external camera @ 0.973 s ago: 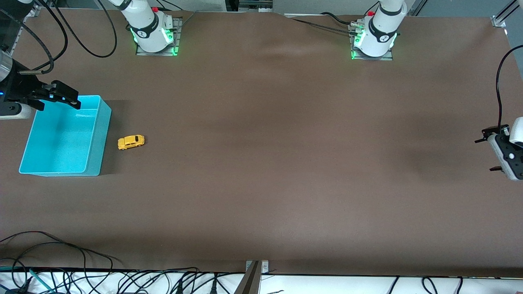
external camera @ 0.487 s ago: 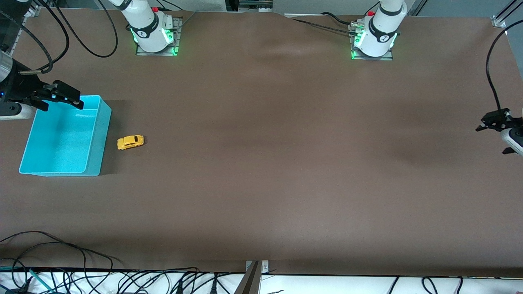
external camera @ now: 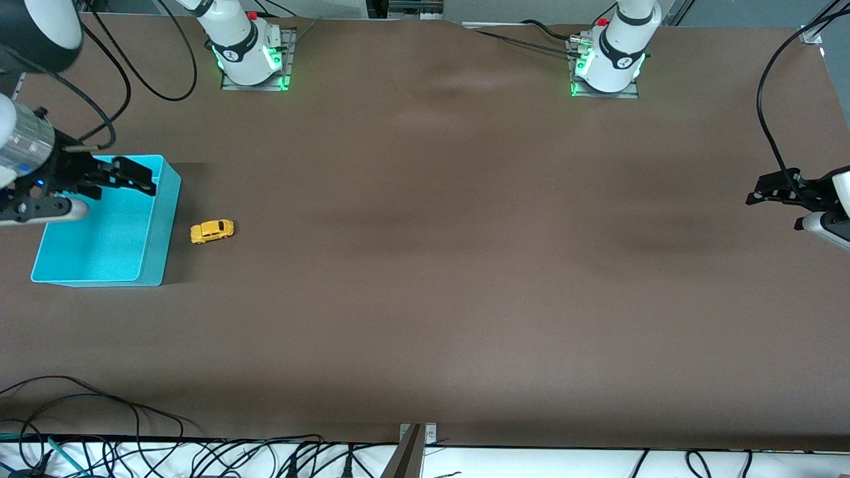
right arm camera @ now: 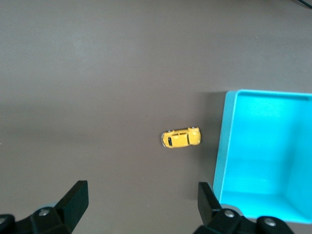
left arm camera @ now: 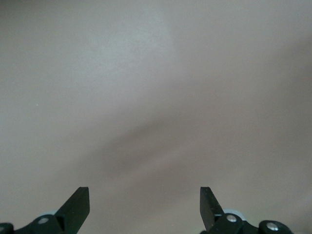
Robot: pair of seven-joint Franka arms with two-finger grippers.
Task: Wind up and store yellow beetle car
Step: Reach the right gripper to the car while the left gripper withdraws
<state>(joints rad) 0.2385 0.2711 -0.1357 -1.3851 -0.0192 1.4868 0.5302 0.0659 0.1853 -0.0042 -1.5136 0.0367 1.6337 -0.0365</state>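
Yellow against the dull brown counter [external camera: 425, 265], the yellow beetle car [external camera: 212, 231] sat on its wheels near the right arm's end, just beside the turquoise bin [external camera: 156, 232] but not touching it. We saw a narrow strip of bare counter between the car and the bin's wall. We saw nothing lying in the part of the bin's floor that was in view, and nothing gripped the car.

We found the right hand [external camera: 136, 179] up in the air over the bin, above the bin's corner that lay farther from the front camera. Its two dark fingers were spread wide with nothing between them. In the right wrist view, we saw the same spread fingers [right arm camera: 75, 197] at the edge of the picture, with the yellow beetle car [right arm camera: 181, 138] lying on the counter between their lines and the turquoise bin [right arm camera: 224, 146] close alongside it.

We found the left hand [external camera: 770, 192] at the left arm's end of the counter, well apart from the car and the bin, hanging over bare brown surface. Its fingers [left arm camera: 78, 204] were likewise spread, and held nothing; the left wrist view gave us only plain counter [left arm camera: 156, 97] under them.

Both arm bases [external camera: 249, 56] stood along the counter's edge farthest from the front camera, each with a green light glowing at its foot. Black cables [external camera: 133, 425] trailed along the edge nearest that camera.
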